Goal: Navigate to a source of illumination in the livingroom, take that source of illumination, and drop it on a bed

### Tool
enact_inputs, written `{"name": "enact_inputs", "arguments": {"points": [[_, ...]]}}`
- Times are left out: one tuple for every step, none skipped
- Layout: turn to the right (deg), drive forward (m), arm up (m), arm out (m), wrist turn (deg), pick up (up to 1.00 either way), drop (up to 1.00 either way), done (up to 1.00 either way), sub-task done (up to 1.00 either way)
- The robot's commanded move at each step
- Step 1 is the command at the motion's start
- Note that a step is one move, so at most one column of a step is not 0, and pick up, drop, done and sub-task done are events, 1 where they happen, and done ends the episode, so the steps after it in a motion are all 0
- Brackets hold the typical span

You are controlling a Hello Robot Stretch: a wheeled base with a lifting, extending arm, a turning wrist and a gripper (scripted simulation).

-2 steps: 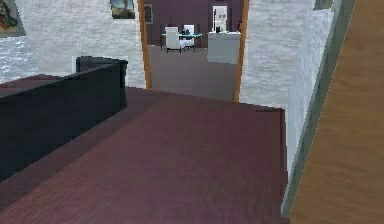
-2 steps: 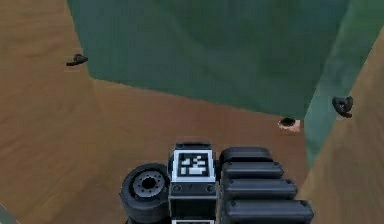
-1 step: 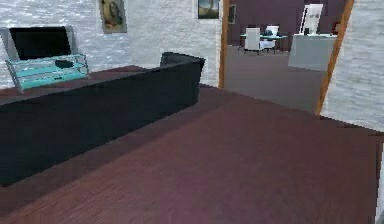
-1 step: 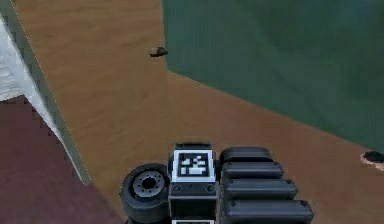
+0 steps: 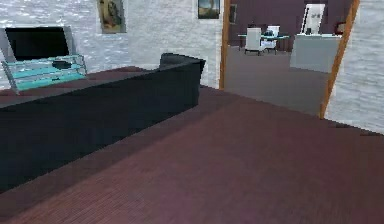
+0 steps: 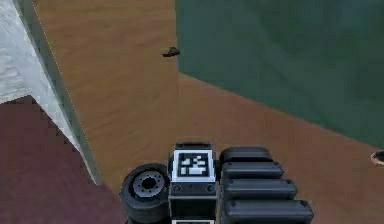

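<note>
Living room, search step. Where the source of illumination stands cannot be told. Turn the base slowly to sweep past the dark sofa (image 5: 100,110) and the television (image 5: 38,43). You cannot tell the gripper's (image 6: 148,192) state, nor whether it holds anything.

Dark sofa (image 5: 100,115) on reddish floor (image 5: 260,165), white brick wall (image 5: 155,35) behind

The arm (image 6: 252,188) lies low at the bottom edge, dark tool (image 6: 150,190) beside its white marker (image 6: 192,165).
</note>
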Motion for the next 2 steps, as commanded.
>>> {"name": "enact_inputs", "arguments": {"points": [[45.0,0.00,0.00,0.00,0.0,0.00,0.00,0.00,0.00],[30.0,0.00,0.00,0.00,0.0,0.00,0.00,0.00,0.00]]}}
